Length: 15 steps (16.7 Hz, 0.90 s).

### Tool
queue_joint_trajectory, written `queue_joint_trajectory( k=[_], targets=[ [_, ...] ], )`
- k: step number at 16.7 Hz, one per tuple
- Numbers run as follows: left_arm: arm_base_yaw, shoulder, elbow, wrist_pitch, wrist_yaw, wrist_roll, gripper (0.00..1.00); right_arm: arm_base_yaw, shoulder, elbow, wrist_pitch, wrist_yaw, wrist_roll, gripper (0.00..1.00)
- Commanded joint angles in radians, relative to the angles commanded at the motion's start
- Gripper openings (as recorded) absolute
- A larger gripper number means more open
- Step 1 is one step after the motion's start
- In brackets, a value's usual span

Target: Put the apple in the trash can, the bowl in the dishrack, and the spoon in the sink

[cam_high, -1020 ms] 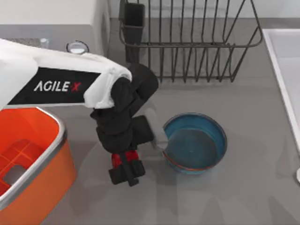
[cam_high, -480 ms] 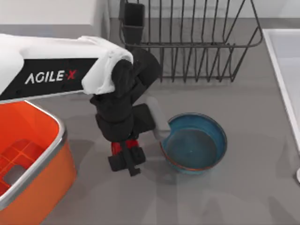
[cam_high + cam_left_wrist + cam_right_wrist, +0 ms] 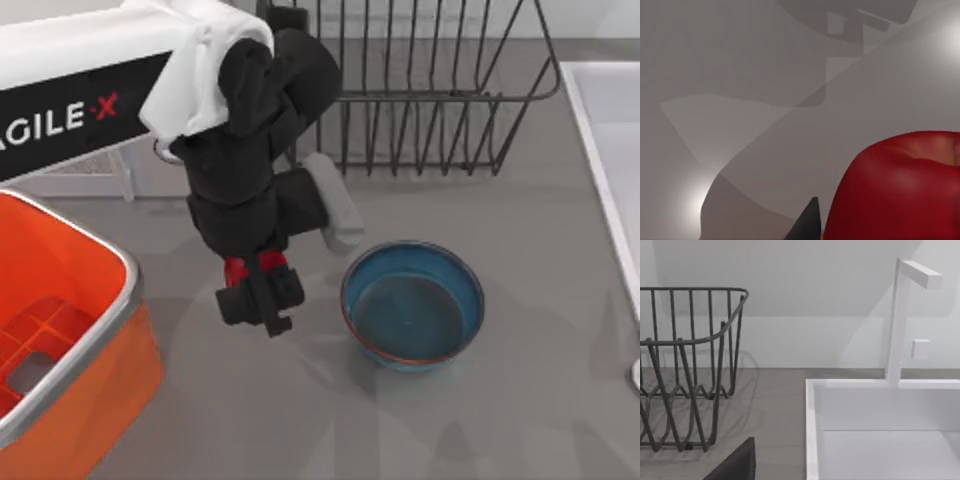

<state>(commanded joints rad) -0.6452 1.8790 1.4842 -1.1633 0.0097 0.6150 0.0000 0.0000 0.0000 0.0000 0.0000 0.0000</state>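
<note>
Between trash can and bowl, mid-table: our left gripper (image 3: 262, 300) hangs above the grey table (image 3: 540, 400), jaws clamped on the apple (image 3: 250, 266); red shows between the black fingers from above, and the left wrist view has the apple (image 3: 900, 187) close against a dark fingertip (image 3: 807, 222).
Apple: held off the table, not yet over the bin.
Trash can: the trash can (image 3: 60, 330) stands at the table's left edge, mouth open, silver rim facing the gripper.
Bowl: the bowl (image 3: 412, 305) sits just beside the gripper, toward the right, upright and apart from it.
Dishrack: the dishrack (image 3: 420, 90) runs along the far edge, behind gripper and bowl.
Sink: the sink (image 3: 610, 150) lies at the right edge; our right wrist view looks over its rim (image 3: 812, 430) from near the rack.
Right gripper: parked by the sink; we cannot tell its fingers.
Spoon: we cannot place it.
Risk, grip: we judge the glossy, round apple could slip if the hold is shallow, then roll on the bare table.
Risk, rim: carried too low, the apple or fingers could strike the silver rim.
Risk, bowl: a swing rightward could nudge the bowl.
Open room: bare table lies between gripper and bin, and along the near edge.
</note>
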Motion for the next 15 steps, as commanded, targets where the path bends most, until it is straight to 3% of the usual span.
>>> queue_joint_trajectory(
  k=[4, 8, 11, 15],
  targets=[
    [0.005, 0.005, -0.001, 0.000, -0.002, 0.012, 0.00, 0.000, 0.000, 0.000, 0.000, 0.000, 0.000, 1.00],
    [0.059, 0.010, 0.019, -0.034, -0.017, 0.156, 0.00, 0.000, 0.000, 0.000, 0.000, 0.000, 0.000, 1.00],
    [0.127, 0.012, 0.039, -0.079, -0.041, 0.374, 0.00, 0.000, 0.000, 0.000, 0.000, 0.000, 0.000, 1.00],
    [0.221, 0.015, 0.060, -0.160, -0.087, 0.780, 0.00, 0.000, 0.000, 0.000, 0.000, 0.000, 0.000, 1.00]
  ],
)
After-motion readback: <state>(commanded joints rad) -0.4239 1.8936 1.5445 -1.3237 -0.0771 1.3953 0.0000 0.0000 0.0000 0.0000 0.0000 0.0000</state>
